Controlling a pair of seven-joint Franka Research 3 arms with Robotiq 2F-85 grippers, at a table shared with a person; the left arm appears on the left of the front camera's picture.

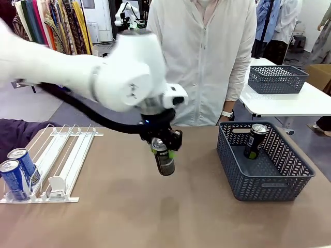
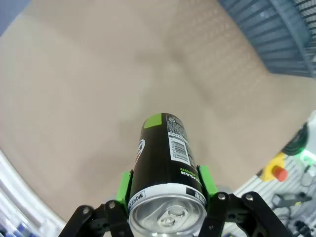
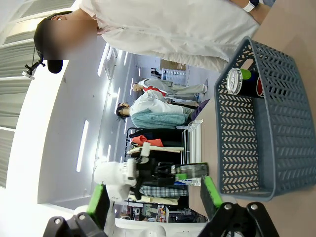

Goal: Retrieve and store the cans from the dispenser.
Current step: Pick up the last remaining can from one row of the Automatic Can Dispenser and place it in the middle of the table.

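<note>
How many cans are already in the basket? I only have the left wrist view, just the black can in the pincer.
Observer: One black can stands in the grey basket, at the robot's right.
Operator: How many are left in the dispenser?
Observer: Two blue cans stand at the near end of the dispenser.
Operator: Is the right pincer free?
Observer: Yes, the right pincer is open, holding nothing.

Open table [image 1: 129, 206] between dispenser [image 1: 72, 155] and basket [image 1: 264, 183], can [image 1: 255, 140] inside basket, person [image 1: 207, 62] beyond
</note>
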